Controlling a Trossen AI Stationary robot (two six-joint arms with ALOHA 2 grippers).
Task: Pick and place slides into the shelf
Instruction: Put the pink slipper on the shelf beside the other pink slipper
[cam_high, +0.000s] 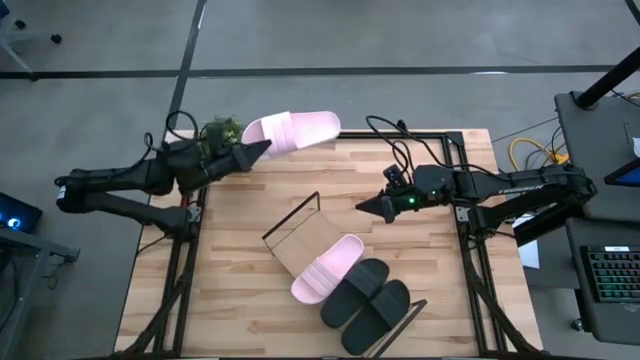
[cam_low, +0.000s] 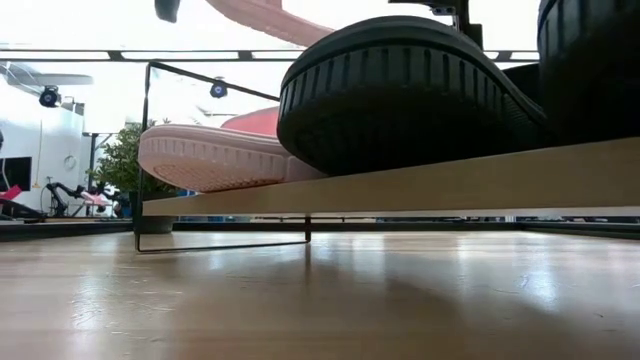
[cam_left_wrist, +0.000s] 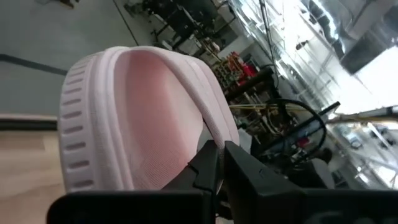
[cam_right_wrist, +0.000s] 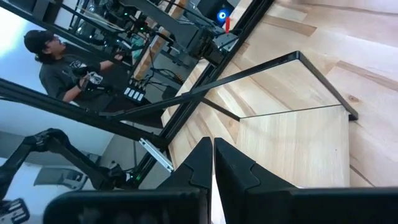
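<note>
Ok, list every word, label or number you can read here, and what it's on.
None can be read.
Right arm: pale lettering along it, too small to read.
Slides, shelf: no print visible.

pale pink slides (cam_high: 292, 131), black slides (cam_high: 368, 300), light-wood shelf (cam_high: 300, 242).

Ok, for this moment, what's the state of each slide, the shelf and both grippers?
Left gripper: shut on the pink slide's edge.
Held pink slide: lifted at the table's far edge, off the shelf.
Second pink slide: lying on the shelf.
Black slides: both on the shelf, side by side.
Shelf: flat on the table, partly free.
Right gripper: shut, empty, above the table.
</note>
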